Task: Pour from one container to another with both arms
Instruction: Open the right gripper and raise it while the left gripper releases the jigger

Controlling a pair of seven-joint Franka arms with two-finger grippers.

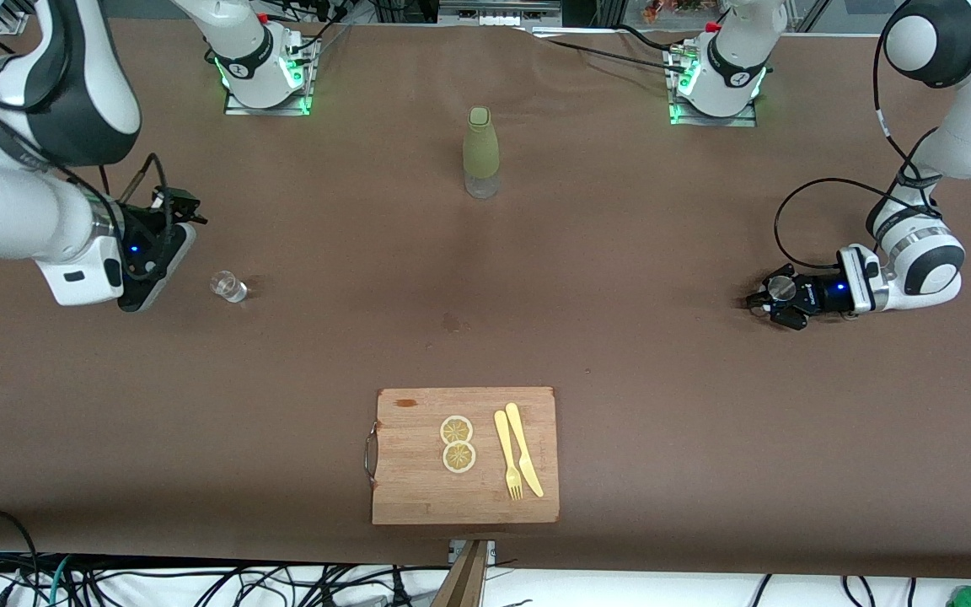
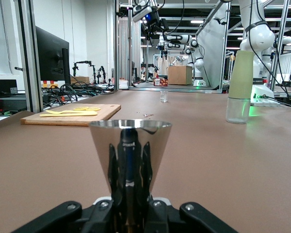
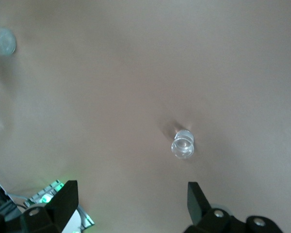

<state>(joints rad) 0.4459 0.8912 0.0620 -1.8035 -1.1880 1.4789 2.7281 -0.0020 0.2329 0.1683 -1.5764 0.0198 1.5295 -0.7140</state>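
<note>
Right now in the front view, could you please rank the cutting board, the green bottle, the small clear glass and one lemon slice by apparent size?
1. cutting board
2. green bottle
3. lemon slice and small clear glass: they look alike, so unranked.

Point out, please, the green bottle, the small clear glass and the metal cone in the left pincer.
green bottle (image 1: 481, 143), front view, on its green sleeve.
small clear glass (image 3: 183, 144), right wrist view, on its rim.
metal cone (image 2: 130, 141), left wrist view, on its shiny wall.
</note>
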